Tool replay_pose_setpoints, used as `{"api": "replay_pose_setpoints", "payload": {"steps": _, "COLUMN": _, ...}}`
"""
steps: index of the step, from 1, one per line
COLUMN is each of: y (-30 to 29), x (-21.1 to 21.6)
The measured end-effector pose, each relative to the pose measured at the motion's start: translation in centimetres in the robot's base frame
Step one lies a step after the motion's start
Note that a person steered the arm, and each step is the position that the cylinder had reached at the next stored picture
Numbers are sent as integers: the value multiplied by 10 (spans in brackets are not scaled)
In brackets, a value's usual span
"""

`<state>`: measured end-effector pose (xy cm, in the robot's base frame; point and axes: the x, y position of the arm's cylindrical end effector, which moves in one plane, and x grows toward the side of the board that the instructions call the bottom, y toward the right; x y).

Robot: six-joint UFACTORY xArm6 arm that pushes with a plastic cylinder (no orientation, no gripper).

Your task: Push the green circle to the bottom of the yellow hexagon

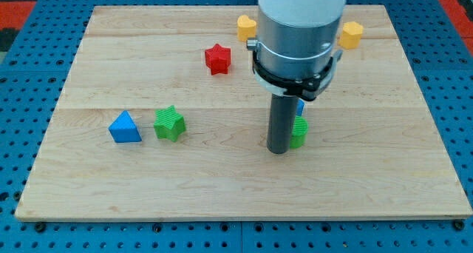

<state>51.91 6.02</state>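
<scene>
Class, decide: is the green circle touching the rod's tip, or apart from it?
Touching, as far as the view shows: the green circle sits against my tip on its right side, no board visible between them; the rod hides part of it.

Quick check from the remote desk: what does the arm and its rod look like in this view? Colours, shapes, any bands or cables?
The arm is a broad white cylinder. Below it sits a metallic grey collar with a black ring at its base. From there a straight dark grey rod runs down to my tip. No cables or markings show.
</scene>
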Motion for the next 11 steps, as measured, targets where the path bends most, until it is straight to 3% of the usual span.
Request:
{"api": "replay_pose_setpoints", "payload": {"steps": 1, "y": 37, "x": -53}}
{"api": "replay_pose_setpoints", "payload": {"steps": 2, "y": 114, "x": -88}}
{"api": "replay_pose_setpoints", "payload": {"steps": 4, "y": 105, "x": -74}}
{"api": "replay_pose_setpoints", "payload": {"steps": 5, "y": 154, "x": -76}}
{"api": "replay_pose_setpoints", "payload": {"steps": 7, "y": 130, "x": -150}}
{"api": "replay_pose_setpoints", "payload": {"steps": 9, "y": 127, "x": -114}}
{"api": "replay_pose_setpoints", "payload": {"steps": 11, "y": 204, "x": -109}}
